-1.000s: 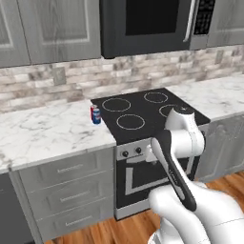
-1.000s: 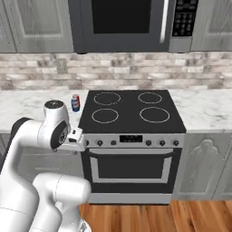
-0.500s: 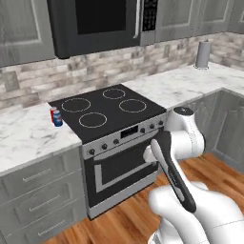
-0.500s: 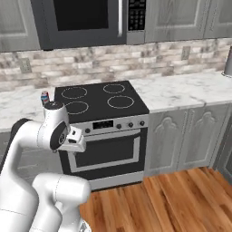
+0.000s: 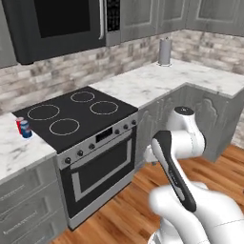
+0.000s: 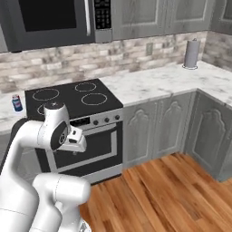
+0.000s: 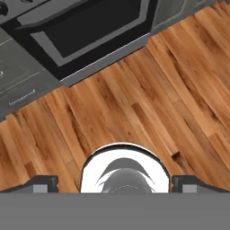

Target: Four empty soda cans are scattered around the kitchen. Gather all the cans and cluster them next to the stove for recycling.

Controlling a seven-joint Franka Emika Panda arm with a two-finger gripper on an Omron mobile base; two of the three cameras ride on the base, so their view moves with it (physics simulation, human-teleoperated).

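The stove [image 5: 78, 112] [image 6: 68, 97] has a black glass top with white rings, and its oven front [image 7: 81, 31] lies across the top of the hand view. A blue soda can [image 5: 26, 129] [image 6: 16, 103] stands upright on the marble counter just left of the stove. Something red [image 5: 19, 123] presses against the can's far side, perhaps another can. My gripper [image 7: 115, 184] hangs low in front of the oven, pointing down at the wood floor, well away from the cans. It is open, with nothing between its fingertips [image 7: 42, 183].
A black microwave [image 5: 57, 21] hangs over the stove. A paper towel roll [image 5: 165, 51] [image 6: 191, 53] stands on the counter to the right, which bends into a corner [image 5: 209, 78]. Grey cabinets [image 6: 154, 127] line the wall above the wood floor [image 7: 134, 112].
Both base views have swung to the right, so the stove and can now sit further left and the corner counter has come into sight. The arm keeps its folded pose with the gripper open.
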